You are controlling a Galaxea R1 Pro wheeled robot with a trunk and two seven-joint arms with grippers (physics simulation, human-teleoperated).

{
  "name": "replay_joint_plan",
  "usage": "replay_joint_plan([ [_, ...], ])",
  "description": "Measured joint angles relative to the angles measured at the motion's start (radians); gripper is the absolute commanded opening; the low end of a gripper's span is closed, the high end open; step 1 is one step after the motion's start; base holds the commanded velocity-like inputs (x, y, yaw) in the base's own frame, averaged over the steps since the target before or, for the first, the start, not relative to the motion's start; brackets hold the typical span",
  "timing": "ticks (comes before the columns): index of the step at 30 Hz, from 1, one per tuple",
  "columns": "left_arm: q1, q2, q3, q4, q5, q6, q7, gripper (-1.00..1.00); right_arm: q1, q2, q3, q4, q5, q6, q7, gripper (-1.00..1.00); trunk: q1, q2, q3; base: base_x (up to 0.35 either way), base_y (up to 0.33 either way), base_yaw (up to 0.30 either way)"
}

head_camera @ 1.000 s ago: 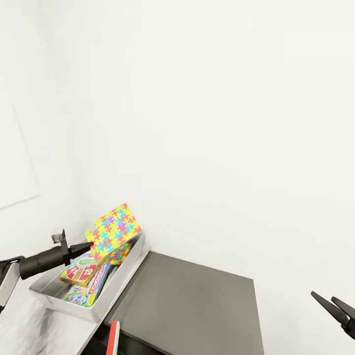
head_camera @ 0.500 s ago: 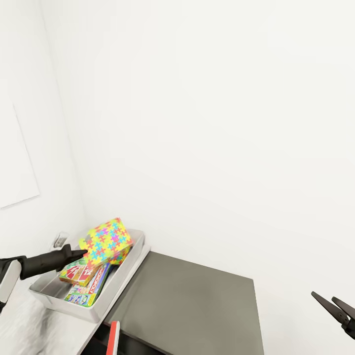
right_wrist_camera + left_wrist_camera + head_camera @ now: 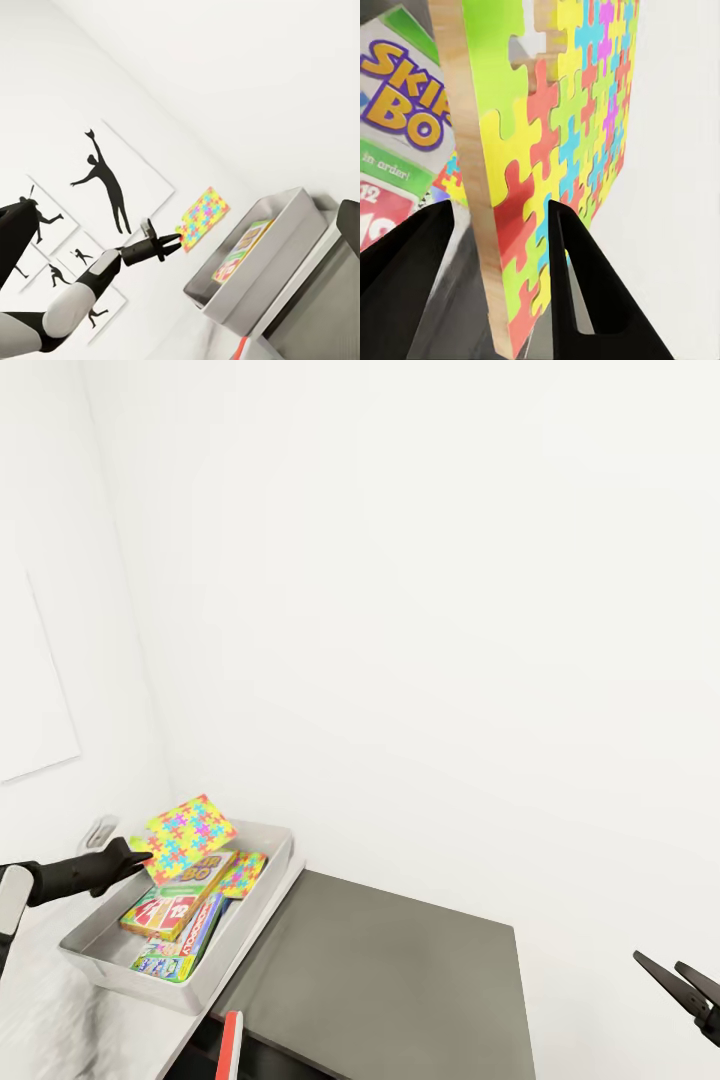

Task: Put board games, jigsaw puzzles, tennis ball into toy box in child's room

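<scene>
1 jigsaw puzzle (image 3: 562, 135) edge sits between left fingers (image 3: 585, 285).

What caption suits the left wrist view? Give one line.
Left gripper fingers pinch a jigsaw puzzle edge above the SKIP-BO box.
</scene>
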Motion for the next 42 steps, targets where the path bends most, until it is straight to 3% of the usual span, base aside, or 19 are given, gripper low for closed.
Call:
replay_joint_plan([
  [8, -0.006, -0.027, 0.010, 0.005, 0.009, -0.005, 0.090, -1.00, 0.000, -0.001, -0.002, 0.000, 0.000, 0.000, 0.000, 1.00, 0.000, 0.000, -0.008, 0.000, 0.000, 0.000],
  [14, -0.012, -0.053, 0.012, 0.006, 0.014, -0.064, 0.153, -1.00, 0.000, -0.001, -0.002, 0.001, 0.000, 0.001, 0.000, 1.00, 0.000, 0.000, -0.018, 0.000, 0.000, 0.000],
  [21, -0.025, -0.071, 0.012, 0.007, 0.020, -0.081, 0.210, -1.00, 0.000, -0.001, -0.003, 0.001, 0.000, 0.002, 0.000, 1.00, 0.000, 0.000, -0.029, 0.000, 0.000, 0.000],
  [25, -0.033, -0.082, 0.015, 0.011, 0.027, -0.105, 0.275, -1.00, 0.000, -0.001, -0.004, 0.001, 0.000, 0.002, 0.000, 1.00, 0.000, 0.000, -0.036, 0.000, 0.000, 0.000],
  [28, -0.040, -0.085, 0.014, 0.039, 0.075, -0.130, 0.331, -1.00, 0.000, -0.001, -0.004, 0.001, 0.000, 0.002, -0.001, 1.00, 0.000, 0.000, -0.041, 0.000, 0.000, 0.000],
  [32, -0.094, -0.083, 0.012, 0.138, 0.187, -0.154, 0.440, -1.00, 0.000, -0.001, -0.004, 0.001, 0.000, 0.003, -0.001, 1.00, 0.000, 0.000, -0.047, 0.000, 0.000, 0.000],
  [36, -0.112, -0.083, 0.013, 0.177, 0.216, -0.190, 0.499, -1.00, 0.000, -0.001, -0.004, 0.001, 0.000, 0.003, -0.001, 1.00, 0.000, 0.000, -0.054, 0.000, 0.000, 0.000],
  [42, -0.117, -0.084, 0.013, 0.189, 0.227, -0.207, 0.521, -1.00, 0.000, -0.001, -0.008, 0.001, 0.000, 0.003, -0.002, 1.00, 0.000, 0.000, -0.064, 0.000, 0.000, 0.000],
])
